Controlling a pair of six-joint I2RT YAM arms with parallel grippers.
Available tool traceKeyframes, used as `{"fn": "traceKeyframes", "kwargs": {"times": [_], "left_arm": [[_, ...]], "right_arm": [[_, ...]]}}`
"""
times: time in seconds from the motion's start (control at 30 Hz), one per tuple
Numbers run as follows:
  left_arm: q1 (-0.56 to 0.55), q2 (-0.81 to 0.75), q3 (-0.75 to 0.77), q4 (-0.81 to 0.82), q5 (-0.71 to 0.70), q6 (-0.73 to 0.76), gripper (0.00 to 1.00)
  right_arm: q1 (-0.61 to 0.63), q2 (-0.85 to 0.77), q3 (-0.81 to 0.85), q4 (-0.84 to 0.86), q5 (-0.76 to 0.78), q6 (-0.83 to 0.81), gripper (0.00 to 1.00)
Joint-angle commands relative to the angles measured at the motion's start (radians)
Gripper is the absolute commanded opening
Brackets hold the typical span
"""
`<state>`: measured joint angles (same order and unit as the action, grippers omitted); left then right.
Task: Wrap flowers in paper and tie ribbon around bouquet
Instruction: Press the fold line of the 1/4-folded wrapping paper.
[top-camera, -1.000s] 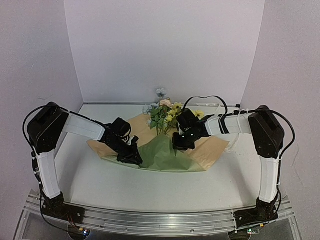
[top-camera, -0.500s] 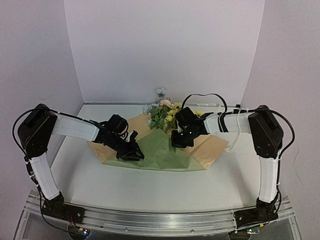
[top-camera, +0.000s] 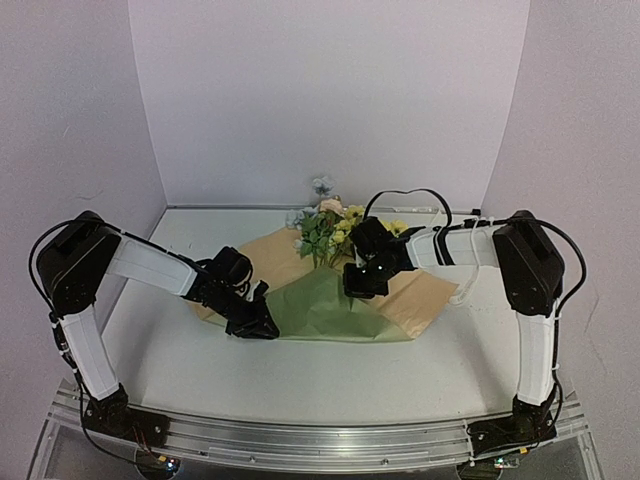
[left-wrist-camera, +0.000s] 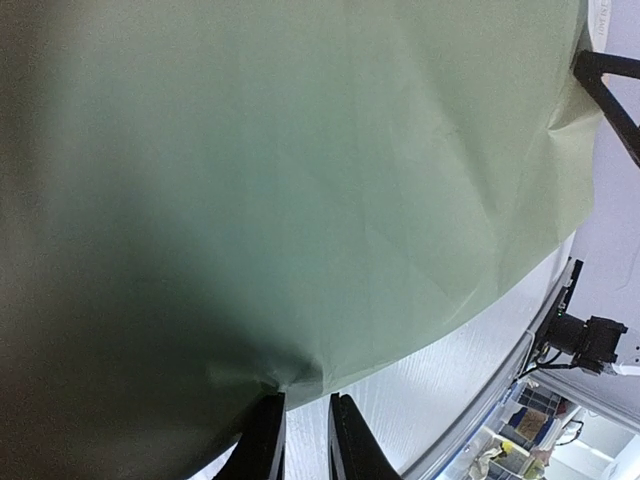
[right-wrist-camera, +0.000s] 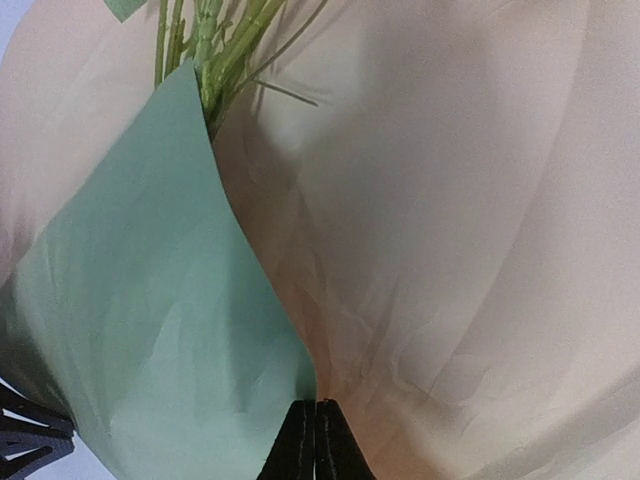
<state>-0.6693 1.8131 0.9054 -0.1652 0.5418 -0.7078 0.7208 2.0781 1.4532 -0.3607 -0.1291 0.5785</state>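
The paper (top-camera: 325, 310) lies mid-table, olive-green on one face and tan on the other, with a green flap folded over the stems. The flowers (top-camera: 330, 230) stick out at its far end, yellow with one pink and several grey-blue blooms. My left gripper (top-camera: 257, 322) is low at the green flap's left near edge. In the left wrist view its jaws (left-wrist-camera: 303, 415) stand narrowly apart with table showing between them, and the paper (left-wrist-camera: 300, 180) puckers against one fingertip. My right gripper (top-camera: 358, 285) is shut on the paper (right-wrist-camera: 450, 250) beside the green stems (right-wrist-camera: 215, 50). A thin white strand (top-camera: 466, 278), maybe the ribbon, curves past the paper's right corner.
White walls close in the table (top-camera: 200, 370) at the back and on both sides. A metal rail (top-camera: 320, 440) with both arm bases runs along the near edge. The right arm's black cable (top-camera: 410, 195) loops above the flowers.
My left gripper opened wider, then narrowed again, and slid toward the near left edge of the green flap. The tan left corner shows less. The right gripper barely moved.
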Motion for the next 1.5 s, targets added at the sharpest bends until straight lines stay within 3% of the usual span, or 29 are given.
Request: {"fn": "traceKeyframes", "kwargs": {"times": [0.0, 0.1, 0.2, 0.33, 0.53, 0.77, 1.1, 1.47], "left_arm": [[-0.001, 0.021, -0.014, 0.037, -0.027, -0.015, 0.17], [-0.001, 0.027, -0.014, 0.040, -0.030, -0.020, 0.17], [-0.002, 0.032, -0.016, 0.044, -0.029, -0.023, 0.16], [-0.002, 0.031, -0.026, 0.056, -0.033, -0.035, 0.16], [-0.002, 0.026, -0.034, 0.069, -0.032, -0.042, 0.16], [-0.001, 0.019, -0.056, 0.086, -0.036, -0.052, 0.16], [0.005, -0.018, -0.118, 0.104, -0.065, -0.086, 0.16], [0.151, -0.168, -0.331, 0.152, -0.082, -0.126, 0.17]], "right_arm": [[0.008, -0.054, 0.004, -0.018, 0.036, 0.000, 0.29], [0.009, -0.122, -0.013, -0.051, 0.054, 0.002, 0.45], [0.021, -0.199, -0.050, -0.077, 0.059, 0.018, 0.48], [0.095, -0.264, -0.108, -0.082, 0.051, 0.064, 0.45], [0.214, -0.216, -0.157, -0.034, 0.030, 0.124, 0.33], [0.220, -0.168, -0.261, 0.047, 0.031, 0.151, 0.24], [0.217, -0.154, -0.363, 0.052, 0.080, 0.195, 0.20], [0.211, -0.158, -0.422, 0.054, 0.059, 0.240, 0.17]]}}
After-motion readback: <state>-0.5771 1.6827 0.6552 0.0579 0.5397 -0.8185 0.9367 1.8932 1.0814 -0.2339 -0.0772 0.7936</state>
